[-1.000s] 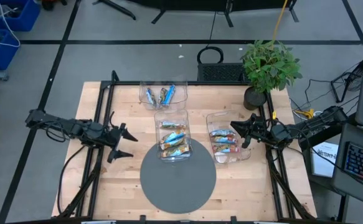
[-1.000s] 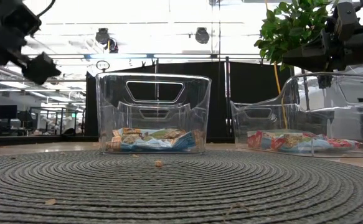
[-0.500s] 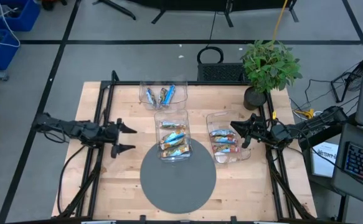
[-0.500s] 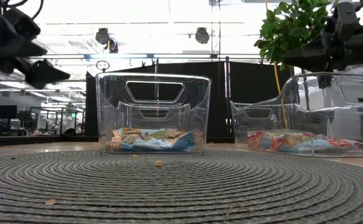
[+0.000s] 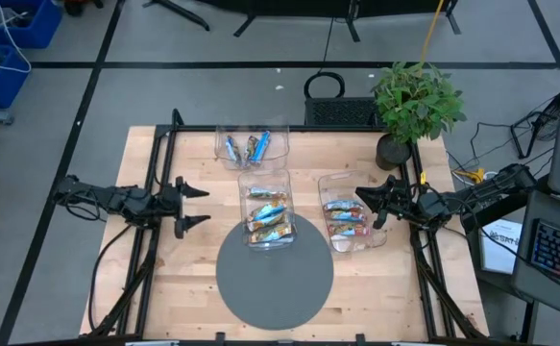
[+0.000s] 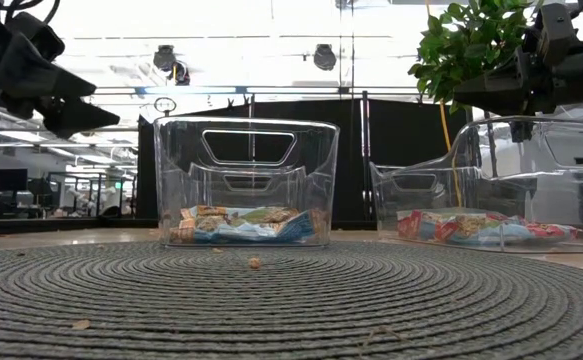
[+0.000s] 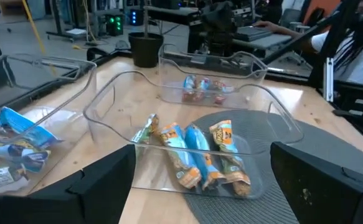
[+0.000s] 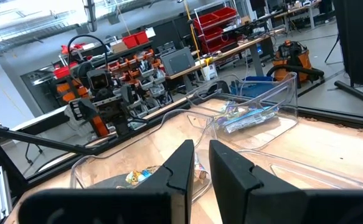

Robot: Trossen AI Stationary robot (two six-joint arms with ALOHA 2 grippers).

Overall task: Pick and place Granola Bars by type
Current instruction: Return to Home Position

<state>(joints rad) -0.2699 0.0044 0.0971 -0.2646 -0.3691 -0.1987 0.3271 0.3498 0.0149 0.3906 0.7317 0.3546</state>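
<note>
Since the earlier frame the left gripper [image 5: 201, 206] has been levelled at left of centre; its fingers are spread wide and nothing is held. In the high view the Granola Bars [image 5: 267, 213] are seen in three clear bins [image 5: 278, 160], at top centre, centre and right of centre, with the right gripper [image 5: 368, 207] beside the last. In the low view the left gripper [image 6: 89, 102] is found at upper left. In the left wrist view bars [image 7: 197, 155] are seen beyond the wide fingers [image 7: 100, 180]. In the right wrist view the fingers [image 8: 180, 165] are held nearly together, empty.

R pincer [image 8: 200, 149] nearly closed, empty; clear bin [image 8: 283, 87] ahead w/ blue granola bars [image 8: 245, 117]; wood table [image 8: 343, 140].
</note>
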